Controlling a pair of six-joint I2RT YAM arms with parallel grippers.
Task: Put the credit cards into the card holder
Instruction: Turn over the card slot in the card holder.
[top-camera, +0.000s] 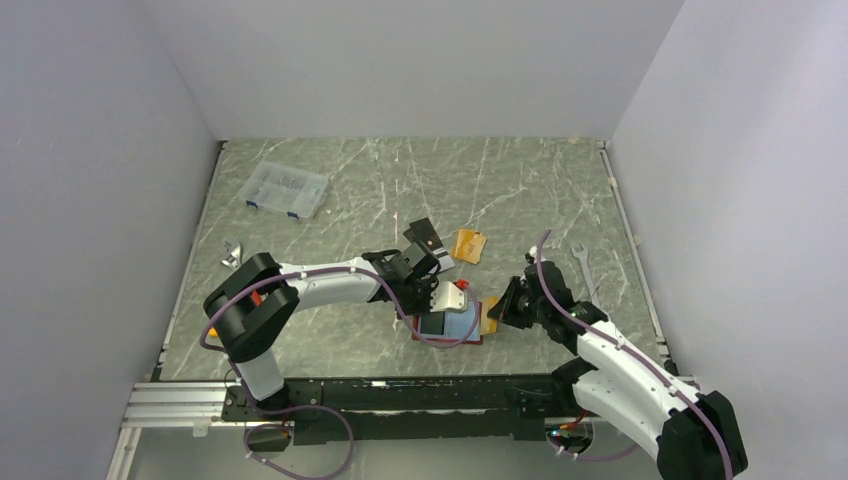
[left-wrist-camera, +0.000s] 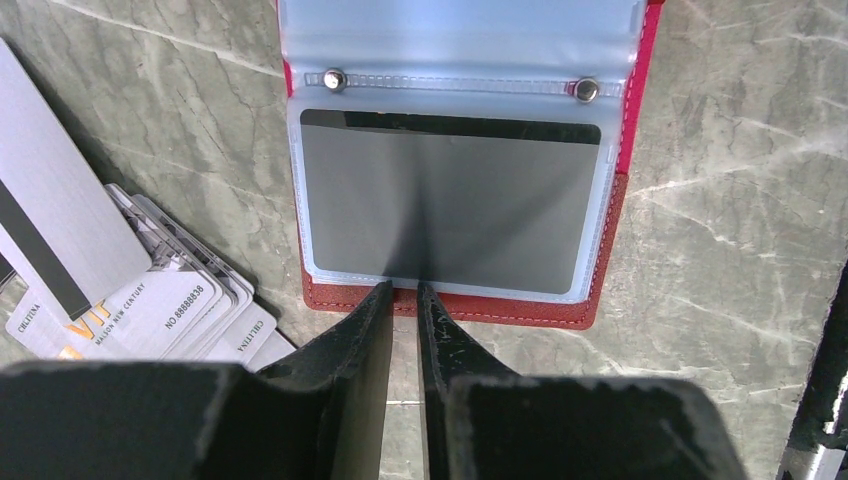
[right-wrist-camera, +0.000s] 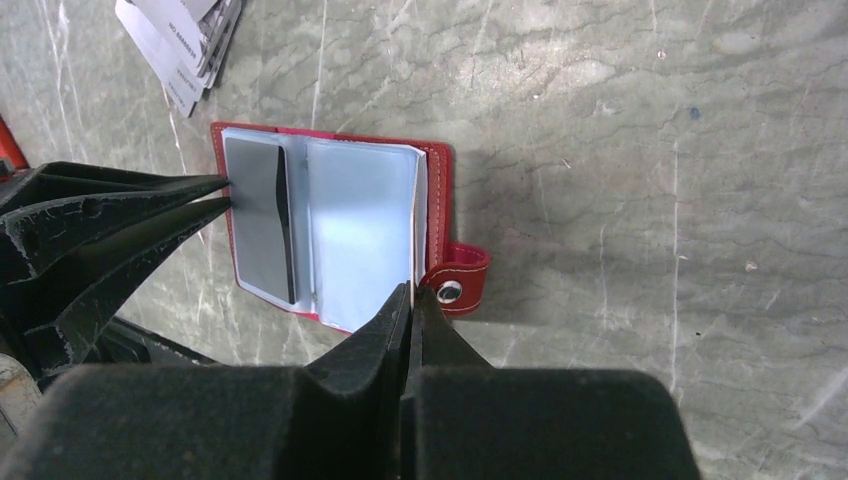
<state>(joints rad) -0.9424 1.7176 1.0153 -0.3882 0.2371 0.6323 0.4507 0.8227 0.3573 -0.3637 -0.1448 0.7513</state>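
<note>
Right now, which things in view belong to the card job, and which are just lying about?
Job: open red card holder; dark card in its sleeve; loose credit cards beside it.
Lying about: clear compartment box; wrench; small metal tool.

Robot lab test cell: blank white walls (top-camera: 100, 150) boxing marbled table (top-camera: 400, 180), aluminium mounting rail (top-camera: 175, 402)

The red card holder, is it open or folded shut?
Open. The card holder lies spread flat, clear sleeves facing up with a dark card in one, and its snap tab sticks out unfastened at the side.
</note>
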